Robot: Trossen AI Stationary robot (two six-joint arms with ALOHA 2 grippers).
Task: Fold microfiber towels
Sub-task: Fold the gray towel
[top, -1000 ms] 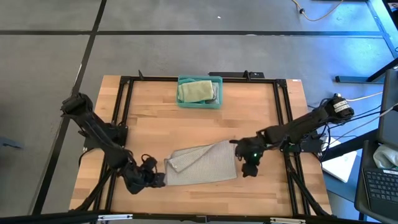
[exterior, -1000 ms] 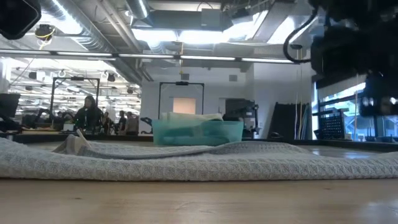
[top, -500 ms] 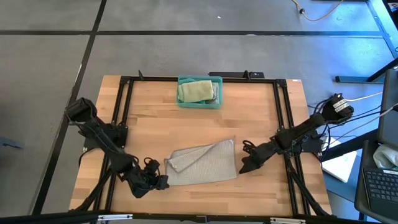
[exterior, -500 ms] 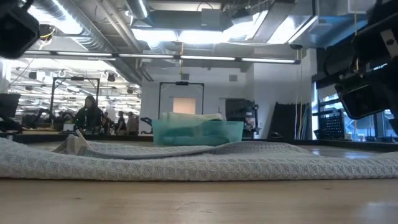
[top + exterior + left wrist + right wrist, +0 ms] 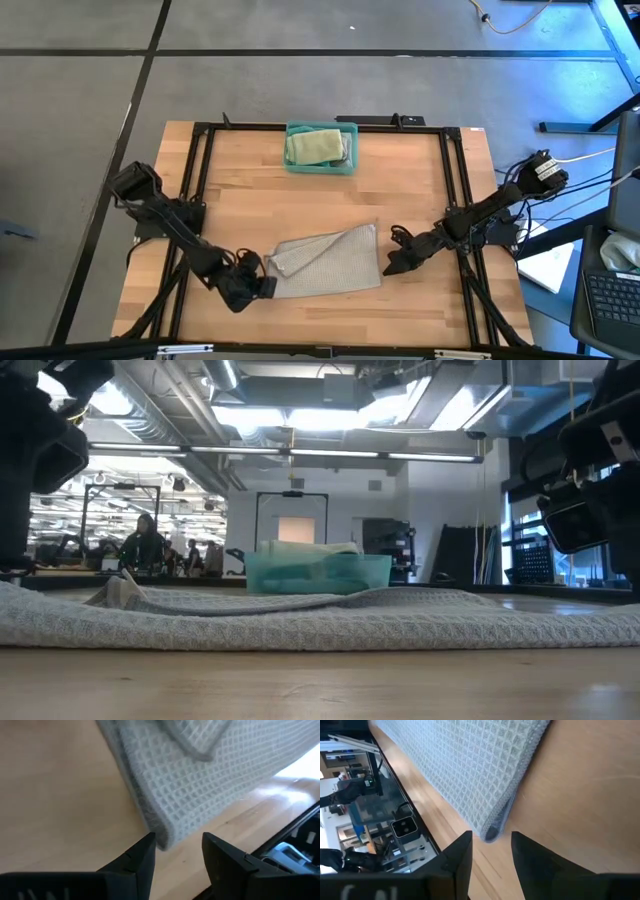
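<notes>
Though it already lies doubled over, the grey towel (image 5: 325, 262) in the lower middle of the high view looks only partly folded, its upper right corner slanting out. A pale green towel (image 5: 314, 146) sits finished in the teal bin (image 5: 349, 161) at the upper middle of the counter (image 5: 300, 205). The left tool (image 5: 262, 286) lies low at the towel's lower left corner, fingers apart and holding nothing. The right tool (image 5: 392, 266) sits just beside the lower right corner, also parted and empty.
</notes>
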